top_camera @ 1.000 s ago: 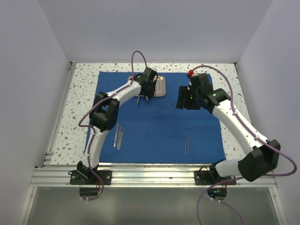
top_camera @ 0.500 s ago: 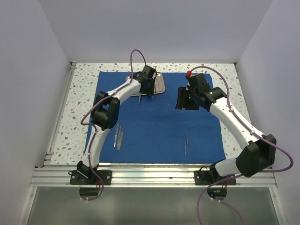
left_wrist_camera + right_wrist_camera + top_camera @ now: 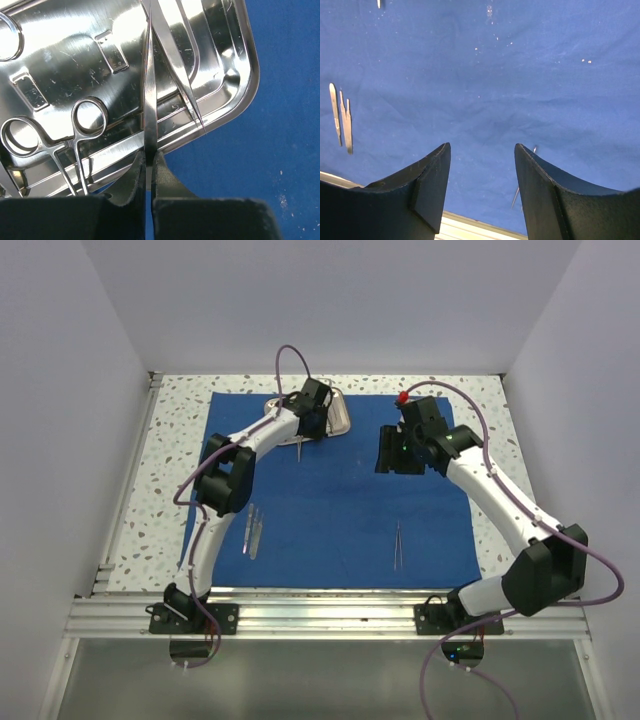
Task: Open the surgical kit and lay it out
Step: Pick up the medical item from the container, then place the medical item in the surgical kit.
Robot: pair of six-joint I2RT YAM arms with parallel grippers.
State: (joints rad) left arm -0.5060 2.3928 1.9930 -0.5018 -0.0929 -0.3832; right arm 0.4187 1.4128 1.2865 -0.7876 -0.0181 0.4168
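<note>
The surgical kit's royal-blue cloth (image 3: 340, 505) lies spread flat on the table. At its far edge sits the shiny steel tray (image 3: 338, 420) (image 3: 65, 55). My left gripper (image 3: 305, 430) (image 3: 149, 157) is at the tray's near rim, shut on slim steel tweezers (image 3: 149, 85) that reach back over the tray. A second pair of tweezers (image 3: 182, 85) and ring-handled forceps (image 3: 75, 135) lie in the tray. My right gripper (image 3: 392, 452) (image 3: 482, 155) hovers open over bare cloth with nothing between its fingers.
Slim steel instruments (image 3: 252, 530) (image 3: 342, 120) lie on the cloth's near left. Another slim pair (image 3: 398, 543) lies at the near right, partly hidden behind my right finger in the wrist view. White walls enclose the speckled table (image 3: 170, 440); a metal rail (image 3: 330, 615) runs along the front.
My left gripper has closed on the tweezers at the tray's rim. The right arm has barely moved.
</note>
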